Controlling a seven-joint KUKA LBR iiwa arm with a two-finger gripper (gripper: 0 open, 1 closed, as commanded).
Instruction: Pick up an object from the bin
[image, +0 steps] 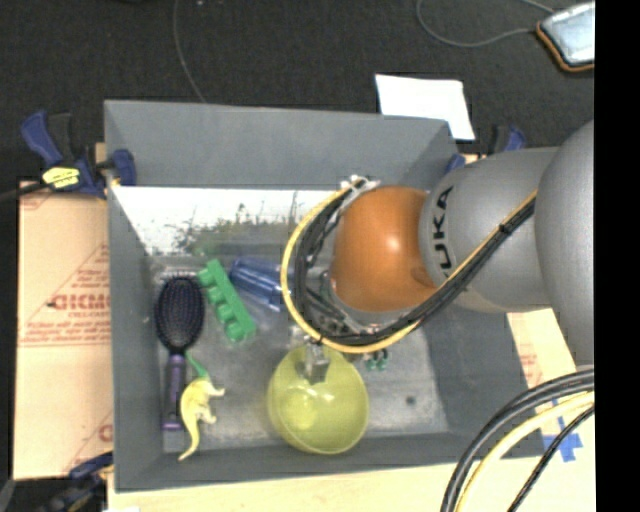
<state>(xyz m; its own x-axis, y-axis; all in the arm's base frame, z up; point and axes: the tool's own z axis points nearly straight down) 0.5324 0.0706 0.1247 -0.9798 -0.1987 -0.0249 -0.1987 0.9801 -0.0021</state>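
Note:
My gripper (316, 366) hangs low at the front middle of the bin, under the orange cover. Its tip sits just over the back rim of a translucent yellow-green bowl (320, 408), which lies against the bin's front wall. To the left of the gripper a green ridged block (226, 300) lies tilted, with a blue plastic piece (262, 283) just to the right of it. A small dark green bit (377, 362) lies just right of the gripper.
A purple hairbrush (180, 318) with dark bristles lies along the left wall, handle toward the front. A yellow toy dinosaur (198, 408) stands next to that handle. The arm and its cables cover the bin's right middle.

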